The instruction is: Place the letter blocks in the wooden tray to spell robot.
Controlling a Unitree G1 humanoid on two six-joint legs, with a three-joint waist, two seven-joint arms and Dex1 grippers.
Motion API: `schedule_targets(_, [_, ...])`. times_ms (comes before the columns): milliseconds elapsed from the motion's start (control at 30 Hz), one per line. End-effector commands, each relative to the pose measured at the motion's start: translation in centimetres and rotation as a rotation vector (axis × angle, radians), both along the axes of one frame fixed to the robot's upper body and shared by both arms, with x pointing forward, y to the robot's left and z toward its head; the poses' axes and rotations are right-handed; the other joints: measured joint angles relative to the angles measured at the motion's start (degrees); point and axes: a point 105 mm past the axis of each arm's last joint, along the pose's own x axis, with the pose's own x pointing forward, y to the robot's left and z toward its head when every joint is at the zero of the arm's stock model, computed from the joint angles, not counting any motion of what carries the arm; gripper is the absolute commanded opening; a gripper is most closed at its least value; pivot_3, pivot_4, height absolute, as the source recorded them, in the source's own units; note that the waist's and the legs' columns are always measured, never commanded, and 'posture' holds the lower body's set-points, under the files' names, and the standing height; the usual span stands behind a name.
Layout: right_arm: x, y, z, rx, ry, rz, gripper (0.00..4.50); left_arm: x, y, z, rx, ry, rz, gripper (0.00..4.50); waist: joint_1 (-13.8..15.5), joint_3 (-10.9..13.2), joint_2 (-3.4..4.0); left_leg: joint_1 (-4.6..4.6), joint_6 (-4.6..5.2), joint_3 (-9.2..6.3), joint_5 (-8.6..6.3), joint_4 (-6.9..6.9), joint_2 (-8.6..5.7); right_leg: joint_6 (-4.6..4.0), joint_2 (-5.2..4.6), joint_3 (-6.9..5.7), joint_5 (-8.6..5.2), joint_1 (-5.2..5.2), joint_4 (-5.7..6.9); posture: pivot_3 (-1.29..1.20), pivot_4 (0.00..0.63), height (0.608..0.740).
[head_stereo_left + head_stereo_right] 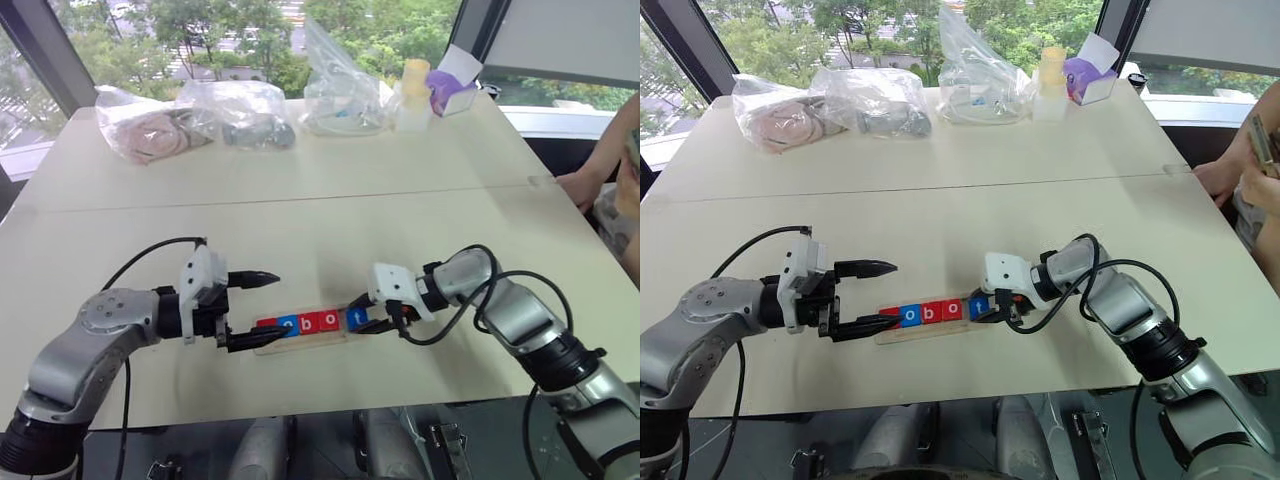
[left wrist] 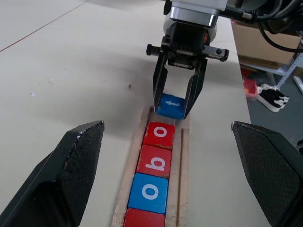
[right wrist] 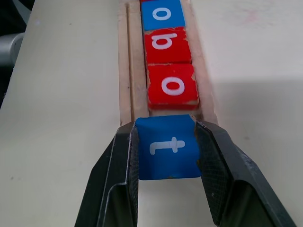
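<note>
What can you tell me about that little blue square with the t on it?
The blue t block is a small flat square tile, glossy blue with a white lowercase t on top. It is clamped on two opposite sides between the black textured fingers of the right gripper. It sits at the open end of the wooden tray, roughly level, right next to the red o block, the last of the tiles already lined up in the slot.

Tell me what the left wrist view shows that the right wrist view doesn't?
Only the left wrist view: the left tool's wide-open fingers, the whole right tool from the front, and shoes on the floor.

Only the right wrist view: a close look at the right tool's pads squeezing the blue t block.

Both: the wooden tray and the red o block.
</note>
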Motion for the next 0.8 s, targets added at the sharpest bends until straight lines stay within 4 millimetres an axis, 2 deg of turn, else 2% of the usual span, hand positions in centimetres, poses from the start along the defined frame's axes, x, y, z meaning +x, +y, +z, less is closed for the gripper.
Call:
schedule_targets(33, [0.3,0.6,1.0,0.020,-0.036,0.018,1.16,-0.3,-0.2,0.7,-0.002,-0.038,-0.011,4.50,0.0,0.0,0.00,0.00,0.00,0.00,0.00,0.00,0.00,0.04,0.00,0.00,0.02,0.00,0.00,0.00,0.150,0.740])
schedule_targets(500, [0.3,1.9,0.4,0.030,-0.035,0.037,1.16,-0.1,-0.2,0.9,-0.019,-0.043,0.026,4.50,0.0,0.0,0.00,0.00,-0.02,0.00,0.01,0.01,0.00,0.07,0.00,0.00,0.05,-0.01,0.04,0.00,0.150,0.740])
schedule_targets(800, [0.2,1.1,1.7,0.035,-0.030,0.020,1.16,0.0,-0.4,0.9,-0.028,-0.043,0.033,4.50,0.0,0.0,0.00,0.00,-0.03,0.00,0.02,0.01,0.00,0.07,0.00,0.00,0.05,-0.01,0.05,0.00,0.150,0.740])
